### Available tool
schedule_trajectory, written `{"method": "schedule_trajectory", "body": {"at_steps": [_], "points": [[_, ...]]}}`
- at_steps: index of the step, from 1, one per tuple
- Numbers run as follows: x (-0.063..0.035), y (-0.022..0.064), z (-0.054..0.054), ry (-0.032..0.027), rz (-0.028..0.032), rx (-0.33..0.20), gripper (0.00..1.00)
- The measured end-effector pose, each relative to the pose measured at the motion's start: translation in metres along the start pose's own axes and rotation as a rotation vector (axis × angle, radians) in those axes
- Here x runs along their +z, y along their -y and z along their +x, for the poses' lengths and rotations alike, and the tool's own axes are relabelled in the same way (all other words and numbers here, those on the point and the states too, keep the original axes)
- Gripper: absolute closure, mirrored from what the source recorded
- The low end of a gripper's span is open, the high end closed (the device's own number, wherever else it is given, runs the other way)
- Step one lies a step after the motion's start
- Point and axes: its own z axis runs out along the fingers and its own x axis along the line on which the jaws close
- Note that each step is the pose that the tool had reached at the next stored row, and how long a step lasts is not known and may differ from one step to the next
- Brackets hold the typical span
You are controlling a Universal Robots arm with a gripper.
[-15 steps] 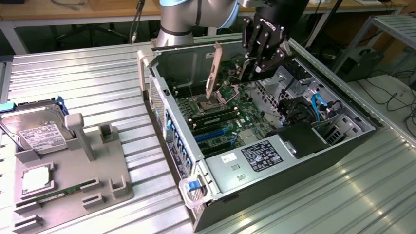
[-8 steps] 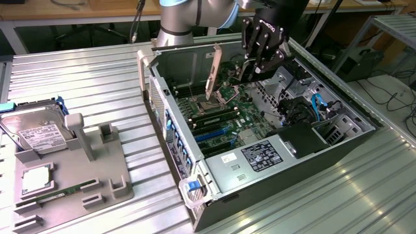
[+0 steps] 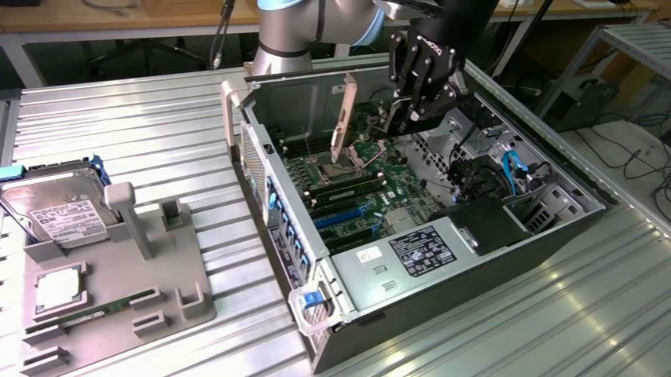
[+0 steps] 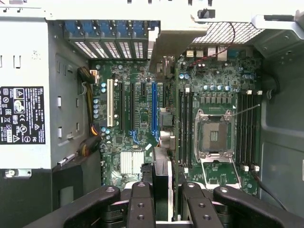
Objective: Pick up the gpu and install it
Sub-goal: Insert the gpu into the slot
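Fingers [image 4: 164,209] clamped on upright graphics card [image 4: 161,175], its pale bracket [image 3: 341,118] vertical, above motherboard [image 3: 362,184] inside open computer case [image 3: 524,236].

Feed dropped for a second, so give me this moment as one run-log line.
gripper: shut on gpu | gpu: upright, over motherboard inside open case | hard drive: in holder on exterior view's left

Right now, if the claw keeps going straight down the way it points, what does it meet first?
The claw holds the gpu edge-down over the open case. Likely first contact is card against the motherboard slots beside the CPU socket; depth is unclear.
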Motion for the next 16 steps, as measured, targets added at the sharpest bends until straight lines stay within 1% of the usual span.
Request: {"method": "schedule_trajectory", "body": {"at_steps": [8,9,11,12,14,16], "points": [[0.0044,0.0001,0.001,0.0,-0.0001,0.0,0.72],[0.0057,0.0002,0.001,-0.0011,-0.0003,0.0,0.72],[0.008,0.0003,0.001,-0.0067,-0.0003,0.0,0.72],[0.0086,0.0003,0.001,-0.0082,-0.0007,0.0,0.72],[0.0103,0.0003,0.001,-0.0089,-0.0021,0.0,0.72],[0.011,-0.0003,0.001,-0.0101,-0.0022,0.0,0.72]]}}
